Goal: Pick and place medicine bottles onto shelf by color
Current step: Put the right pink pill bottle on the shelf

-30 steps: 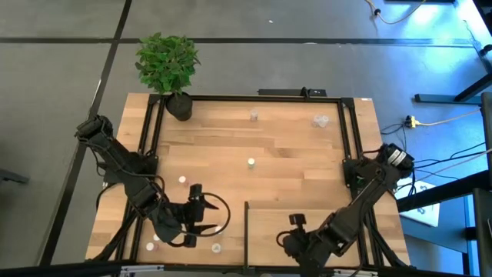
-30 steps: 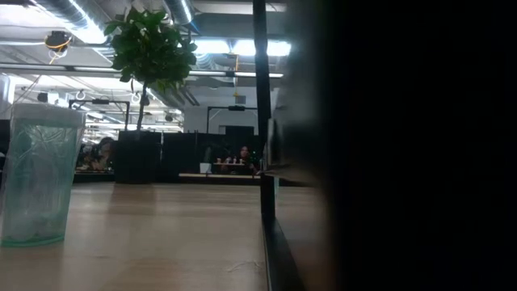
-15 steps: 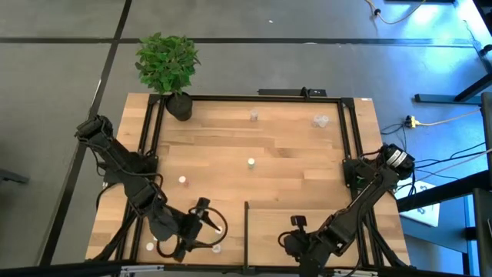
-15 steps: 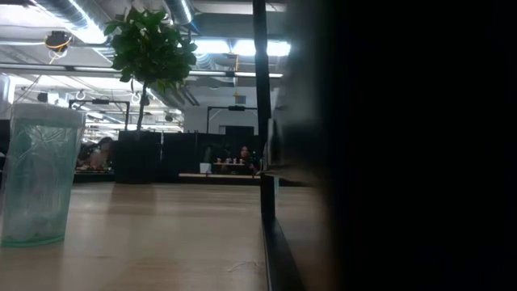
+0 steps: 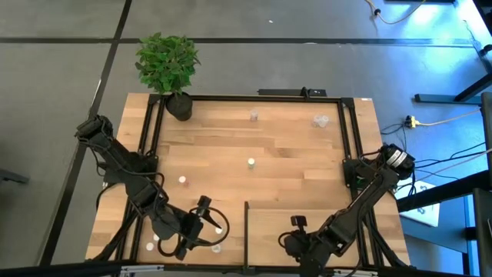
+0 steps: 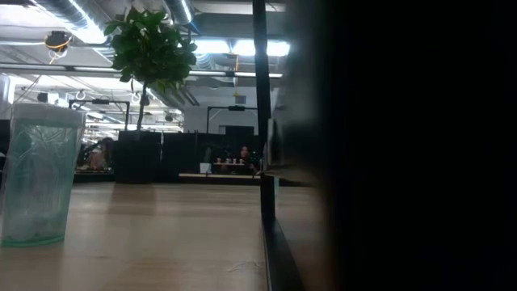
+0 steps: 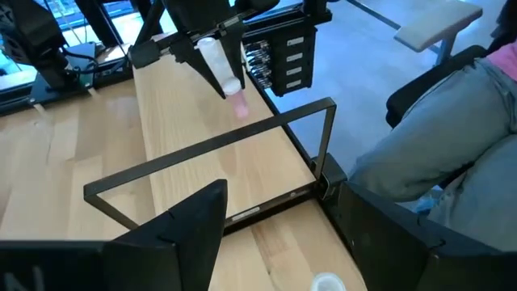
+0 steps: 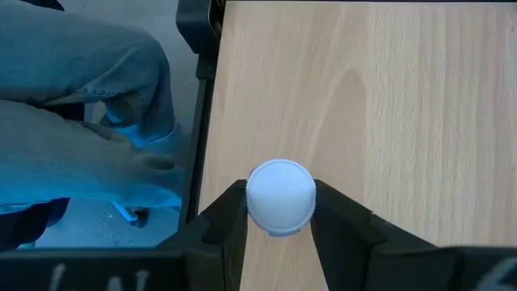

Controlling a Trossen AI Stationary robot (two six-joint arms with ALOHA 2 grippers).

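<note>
Fingers (image 8: 230,222) of right gripper (image 8: 279,212) clamped on white-capped bottle (image 8: 279,196) above shelf (image 8: 388,97), ready for placing; left gripper (image 5: 201,228) spread beside shelf.

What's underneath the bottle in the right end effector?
Under the white-capped bottle, held by the right end effector, the right wrist view shows pale shelf wood. The cap hides the bottle's body and base, so contact cannot be judged.

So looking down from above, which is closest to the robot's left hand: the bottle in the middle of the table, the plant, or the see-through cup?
From the left hand:
1. Middle bottle, at the table's centre, is nearest.
2. Plant, at the far left corner.
3. See-through cup, near the far right corner, is farthest.
</note>
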